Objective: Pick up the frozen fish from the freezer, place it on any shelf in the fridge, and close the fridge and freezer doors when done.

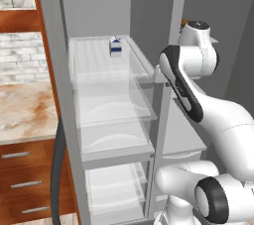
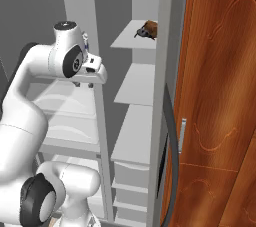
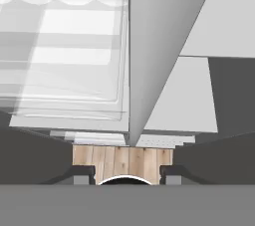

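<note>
Two dark fingers [image 3: 83,174] rise at the bottom of the hand view, set well apart with nothing between them, so they stand open over the light wooden floor [image 3: 122,159]. Ahead of them the grey vertical divider [image 3: 149,56] between the two compartments splits the view, with clear fridge shelves [image 3: 64,46] to one side of it and plain grey freezer shelves [image 3: 182,95] to the other. In the right base view the frozen fish [image 2: 148,29], a brown lump, lies on the upper freezer shelf [image 2: 131,40], on the far side of the divider from the arm's wrist [image 2: 95,68] and higher than it. My judgement is that the reach for the fish is only starting: the hand should rise and swing past the divider's edge before it goes in, keeping the fingers wide and level with that shelf, then close across the fish's narrow width. A small milk carton [image 1: 115,47] stands on the top fridge shelf, so a lower one may suit the placing better.
</note>
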